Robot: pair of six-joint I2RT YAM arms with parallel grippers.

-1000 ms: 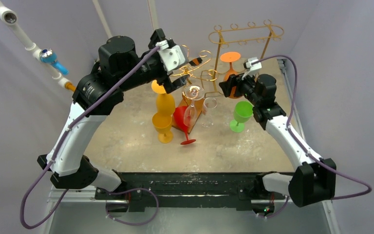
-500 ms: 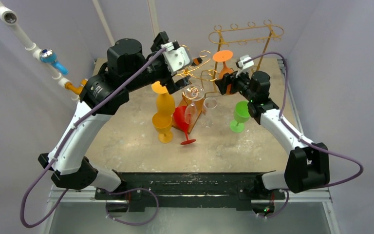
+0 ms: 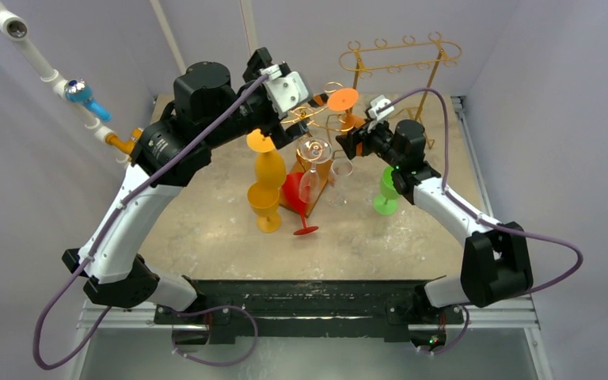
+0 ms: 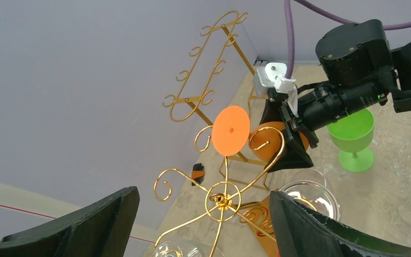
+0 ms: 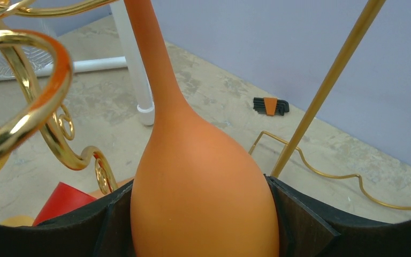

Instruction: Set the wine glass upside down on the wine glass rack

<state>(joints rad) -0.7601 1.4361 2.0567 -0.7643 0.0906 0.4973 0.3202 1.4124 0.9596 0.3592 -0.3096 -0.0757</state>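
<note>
An orange wine glass (image 3: 343, 100) hangs upside down, foot up, with my right gripper (image 3: 358, 142) shut around its bowl (image 5: 203, 187). Its stem rises just beside a curled arm (image 5: 29, 101) of the gold wine glass rack (image 3: 317, 119). In the left wrist view the orange foot (image 4: 230, 130) sits beyond the rack's hub (image 4: 223, 199), between two curls. My left gripper (image 4: 203, 214) is open wide above the hub, holding nothing. A clear glass (image 4: 305, 195) hangs under the rack.
A taller gold rack (image 3: 400, 55) stands at the back. Yellow-orange glasses (image 3: 267, 186), a red glass (image 3: 297, 198) and a clear one (image 3: 313, 170) crowd under the small rack. A green glass (image 3: 392, 186) stands by the right forearm. White pipe (image 3: 47, 71) at far left.
My right arm has carried the orange glass left, from the tall rack toward the small rack's curled arms. The left arm shifted slightly right and stayed open.
</note>
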